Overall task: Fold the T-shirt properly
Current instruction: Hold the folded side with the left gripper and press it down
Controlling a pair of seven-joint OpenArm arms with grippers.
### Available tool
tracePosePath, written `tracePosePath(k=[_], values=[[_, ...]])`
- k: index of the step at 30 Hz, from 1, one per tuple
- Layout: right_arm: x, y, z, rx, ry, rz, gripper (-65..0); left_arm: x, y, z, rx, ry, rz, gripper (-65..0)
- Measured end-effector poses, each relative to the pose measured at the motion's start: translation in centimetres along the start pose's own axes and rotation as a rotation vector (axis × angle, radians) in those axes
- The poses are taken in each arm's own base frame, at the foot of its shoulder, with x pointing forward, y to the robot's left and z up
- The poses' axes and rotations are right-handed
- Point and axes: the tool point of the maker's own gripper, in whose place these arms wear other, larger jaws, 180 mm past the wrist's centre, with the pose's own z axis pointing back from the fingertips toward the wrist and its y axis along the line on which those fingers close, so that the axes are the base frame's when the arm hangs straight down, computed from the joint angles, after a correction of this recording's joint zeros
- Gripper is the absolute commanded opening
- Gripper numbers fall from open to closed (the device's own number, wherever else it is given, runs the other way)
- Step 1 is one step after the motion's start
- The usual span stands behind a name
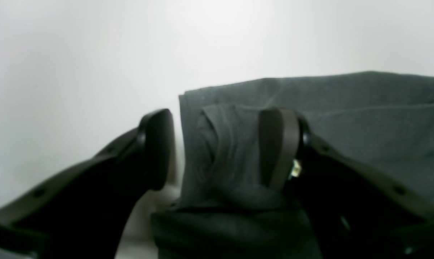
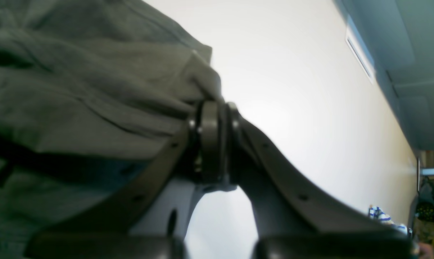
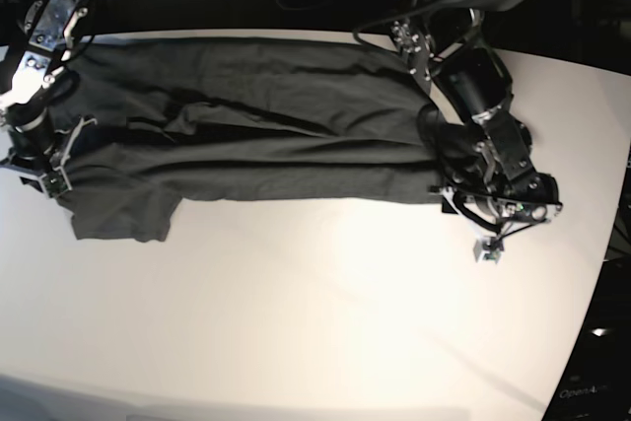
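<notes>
Right fingers (image 2: pixel 217 140) pinched tight on a T-shirt (image 3: pixel 256 125) edge, left fingers (image 1: pixel 217 151) spread wide astride its folded corner, the shirt stretched lengthwise between both arms across the white tabletop (image 3: pixel 315 322).

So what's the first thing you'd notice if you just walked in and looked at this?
A big dark grey T-shirt stretched sideways across the far half of a white table. A robot arm stands at each end: the right gripper is pinched shut on a bunched edge of the cloth, while the left gripper sits with its jaws wide apart around a folded corner.
</notes>
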Motion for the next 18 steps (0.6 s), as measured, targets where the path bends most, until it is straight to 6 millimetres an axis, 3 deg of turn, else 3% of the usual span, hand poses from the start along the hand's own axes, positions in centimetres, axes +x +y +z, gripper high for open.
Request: tracePosePath(k=[4, 12, 18], values=[[0.1, 0.1, 0.0, 0.003, -0.002, 0.002, -64.7, -0.5, 0.0, 0.2, 0.001, 0.05, 0.0, -30.5], [0.1, 0.1, 0.0, 0.003, -0.002, 0.002, -64.7, 0.4, 0.2, 0.6, 0.005, 0.038, -0.001, -52.4], [0.1, 0.1, 0.0, 0.003, -0.002, 0.002, -64.7, 0.3, 0.2, 0.7, 0.007, 0.042, -0.002, -56.0]])
